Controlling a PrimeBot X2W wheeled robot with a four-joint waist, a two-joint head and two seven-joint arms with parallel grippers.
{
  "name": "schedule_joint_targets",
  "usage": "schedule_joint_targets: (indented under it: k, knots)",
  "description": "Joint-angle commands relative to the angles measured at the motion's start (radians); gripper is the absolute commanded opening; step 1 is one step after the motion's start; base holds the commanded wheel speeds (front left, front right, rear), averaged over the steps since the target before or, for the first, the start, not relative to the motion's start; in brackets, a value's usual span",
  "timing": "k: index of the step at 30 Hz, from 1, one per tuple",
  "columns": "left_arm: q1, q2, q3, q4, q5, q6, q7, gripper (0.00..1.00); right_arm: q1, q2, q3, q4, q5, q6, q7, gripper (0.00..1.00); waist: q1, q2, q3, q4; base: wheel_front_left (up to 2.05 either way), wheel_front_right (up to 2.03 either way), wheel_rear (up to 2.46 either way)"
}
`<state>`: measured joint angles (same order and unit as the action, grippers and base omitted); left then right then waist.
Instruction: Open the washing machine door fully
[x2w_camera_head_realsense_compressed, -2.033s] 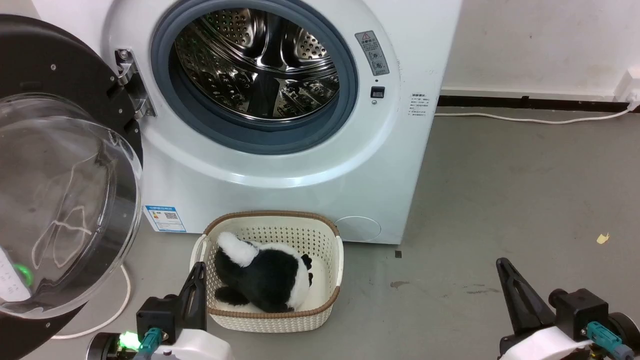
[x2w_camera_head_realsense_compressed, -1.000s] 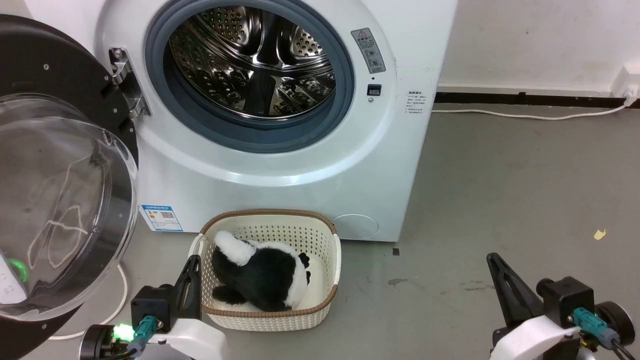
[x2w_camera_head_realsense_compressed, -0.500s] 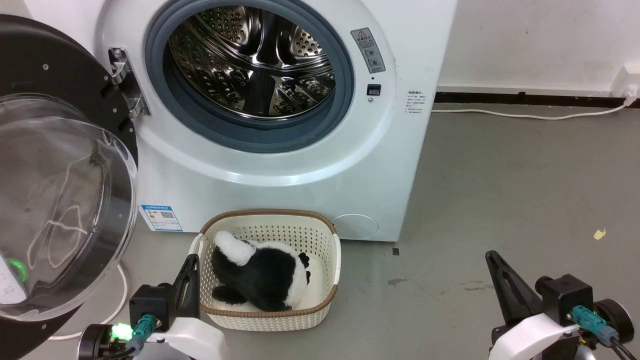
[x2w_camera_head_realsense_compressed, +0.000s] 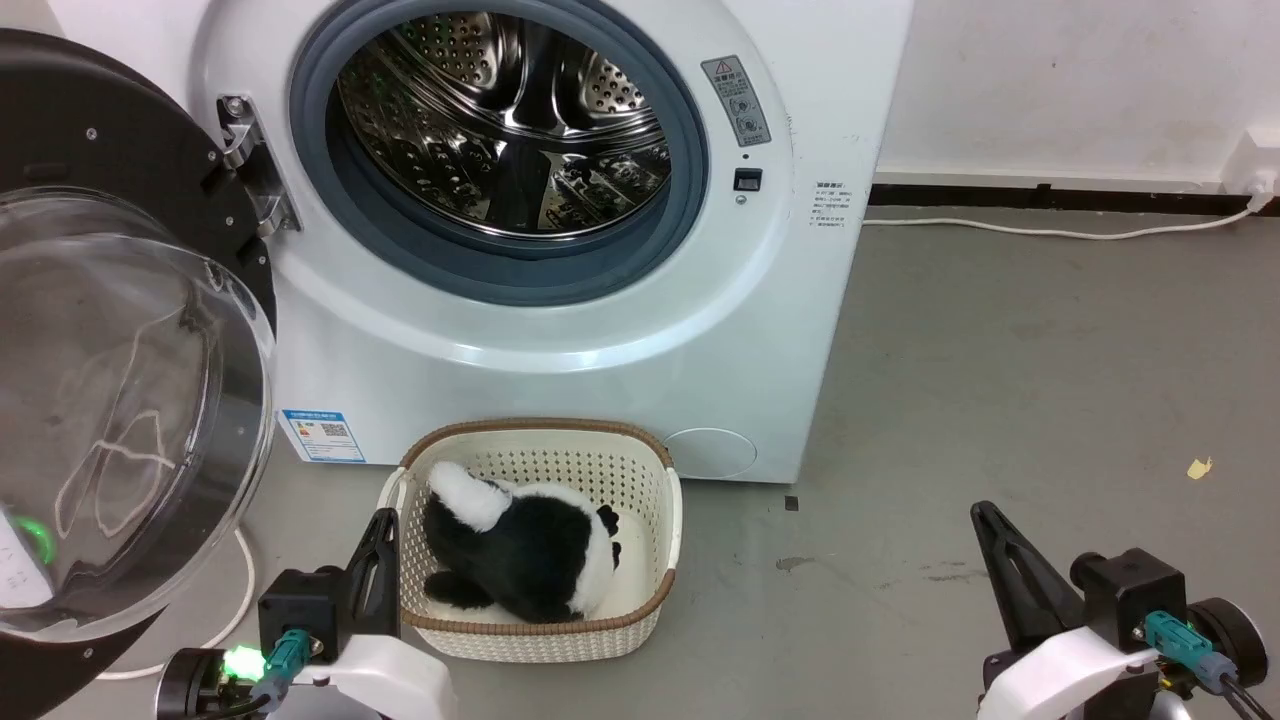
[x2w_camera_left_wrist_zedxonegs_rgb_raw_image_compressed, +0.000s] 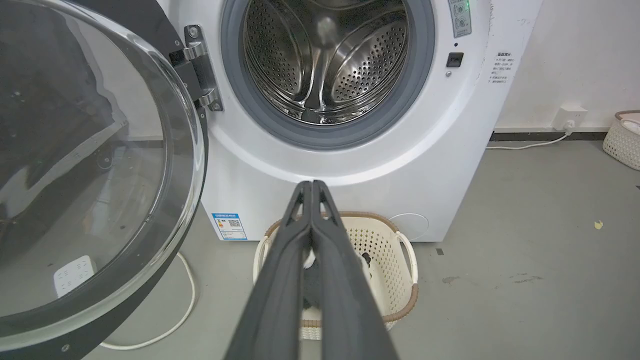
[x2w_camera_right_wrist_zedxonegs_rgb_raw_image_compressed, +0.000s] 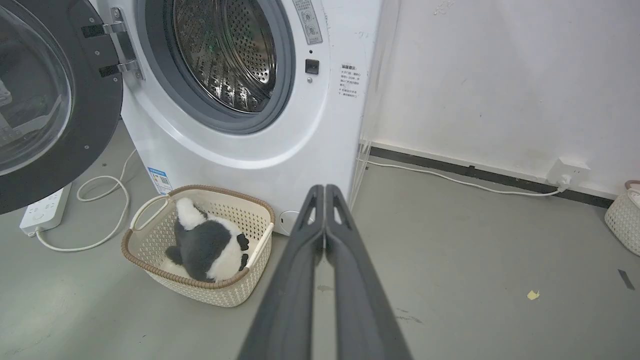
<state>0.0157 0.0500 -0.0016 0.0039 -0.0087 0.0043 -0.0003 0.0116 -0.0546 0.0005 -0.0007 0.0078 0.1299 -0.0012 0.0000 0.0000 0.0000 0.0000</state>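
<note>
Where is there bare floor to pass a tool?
Free: the grey floor right of the washing machine, bordered by the wall cable and the right tool. Crowded: the front, where the basket with the panda plush sits, and the left, under the open washing machine door.

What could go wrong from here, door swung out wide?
1. The washing machine door hangs out at the left, close to the shut left gripper; swinging that arm leftward might clip it.
2. The basket sits right in front of the washing machine beside that gripper; rolling forward could shove it.
3. A white cable loops on the floor under the door; wheels might snag it.
</note>
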Motion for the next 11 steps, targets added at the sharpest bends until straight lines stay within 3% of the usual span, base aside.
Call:
schedule_joint_targets:
  k: [1, 11]
  knots:
    - [-0.016, 0.000, 0.002, -0.004, 0.009, -0.004, 0.000, 0.00, -0.012, 0.004, 0.000, 0.001, -0.008, 0.001, 0.001, 0.00, 0.0000, 0.0000, 0.000, 0.000, 0.00, 0.00, 0.00]
    - [-0.016, 0.000, 0.002, -0.004, 0.009, -0.004, 0.000, 0.00, -0.012, 0.004, 0.000, 0.001, -0.008, 0.001, 0.001, 0.00, 0.0000, 0.0000, 0.000, 0.000, 0.00, 0.00, 0.00]
